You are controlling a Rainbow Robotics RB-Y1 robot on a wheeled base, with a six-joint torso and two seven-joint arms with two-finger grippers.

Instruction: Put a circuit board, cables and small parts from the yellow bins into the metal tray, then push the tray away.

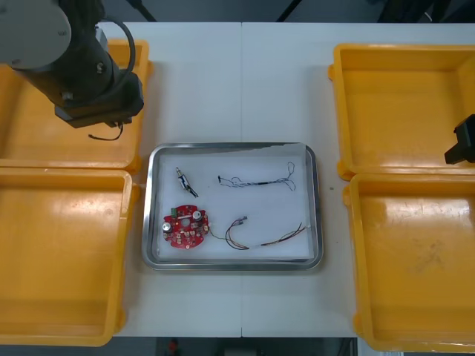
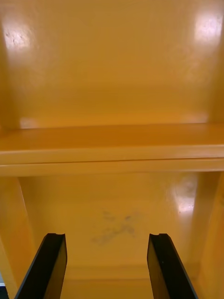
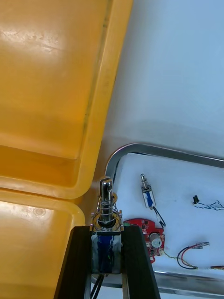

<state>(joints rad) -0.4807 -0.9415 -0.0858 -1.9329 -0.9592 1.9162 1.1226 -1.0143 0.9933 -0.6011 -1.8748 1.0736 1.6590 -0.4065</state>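
My left gripper (image 3: 106, 236) is shut on a small metal part (image 3: 107, 205) with a spring and a blue body, held above the rim of the far left yellow bin (image 1: 22, 141), close to the tray's corner. A thin black wire (image 1: 110, 136) dangles under the left gripper (image 1: 100, 117). The metal tray (image 1: 234, 265), white inside, holds a round red circuit board (image 1: 185, 227), another small metal part (image 1: 185, 182), a black cable (image 1: 256, 180) and a red and yellow cable (image 1: 266, 234). My right gripper (image 2: 106, 243) hangs open over the right yellow bins (image 1: 404, 111).
The near left yellow bin (image 1: 59, 259) and the near right yellow bin (image 1: 415, 267) look bare inside. A strip of bare table (image 1: 237, 89) lies beyond the tray. The right arm (image 1: 462, 143) shows at the table's right edge.
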